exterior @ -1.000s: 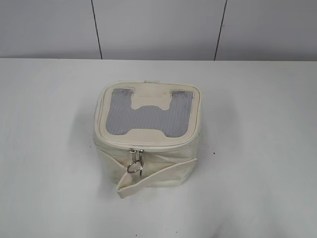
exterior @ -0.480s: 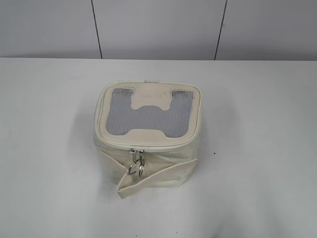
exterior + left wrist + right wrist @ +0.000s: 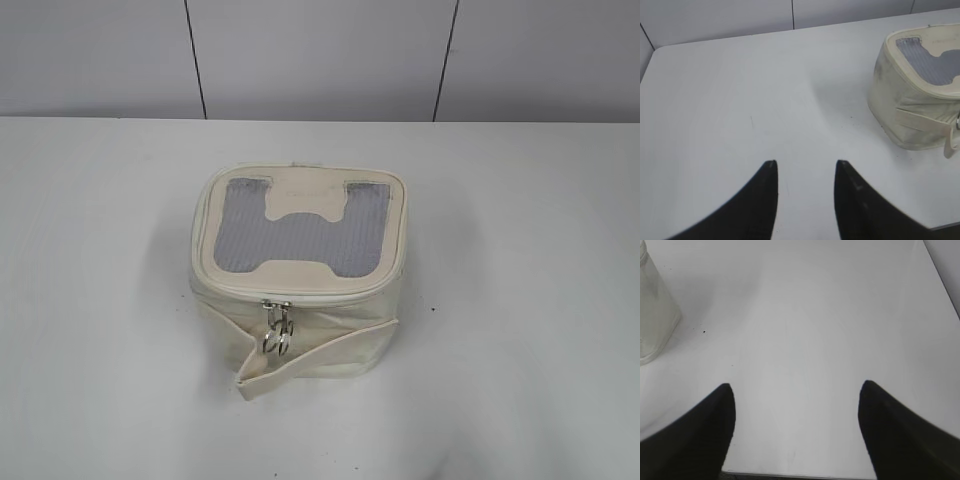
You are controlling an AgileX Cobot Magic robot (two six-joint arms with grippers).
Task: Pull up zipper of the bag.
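The bag (image 3: pixel 300 270) is a small boxy cream soft bag with a cream top and a grey H-shaped mesh panel, standing mid-table. The zipper (image 3: pixel 277 318) shows as silver sliders with ring pulls hanging at the front middle, just under the lid edge. A cream strap (image 3: pixel 320 352) wraps the front. In the left wrist view the bag (image 3: pixel 912 95) is at the right, far from my left gripper (image 3: pixel 806 162), which is open and empty over bare table. My right gripper (image 3: pixel 796 385) is open and empty; the bag's edge (image 3: pixel 655 325) shows at far left. Neither gripper shows in the exterior view.
The white table (image 3: pixel 520 300) runs all round the bag. A grey panelled wall (image 3: pixel 320 55) stands behind its far edge. The table's near edge (image 3: pixel 790 474) lies just under my right gripper in the right wrist view.
The ring pulls at the bag's front have swung slightly; the bag itself has not moved. No gripper has entered the exterior view.
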